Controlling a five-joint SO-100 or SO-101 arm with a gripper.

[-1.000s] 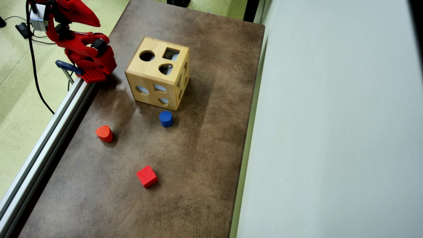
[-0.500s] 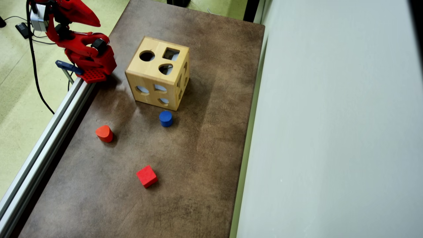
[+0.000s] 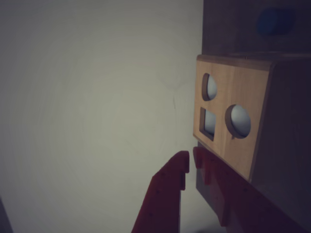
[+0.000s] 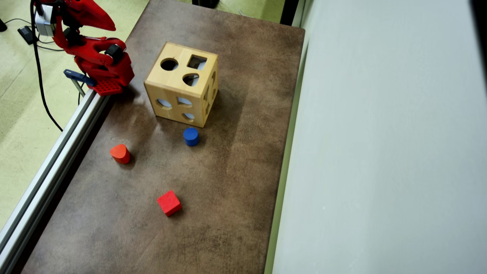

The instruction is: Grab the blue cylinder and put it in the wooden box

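The blue cylinder [image 4: 191, 136] stands upright on the brown table, just in front of the wooden box [image 4: 182, 82] and a little apart from it. The box is a light-wood cube with round, square and semicircular holes. My red gripper [image 4: 111, 27] is folded back over the arm's base at the table's top-left corner, far from both. In the wrist view the gripper [image 3: 190, 160] has its tips almost touching and nothing between them. The box [image 3: 228, 116] fills the right side of that view, with the cylinder [image 3: 274, 22] a blurred blue spot beyond it.
A red-orange rounded block [image 4: 120, 153] and a red cube [image 4: 169, 203] lie on the table [image 4: 236, 171] nearer the front. An aluminium rail [image 4: 49, 167] runs along the left edge and a grey wall [image 4: 380, 152] lines the right. The arm's base [image 4: 108, 74] sits beside the box.
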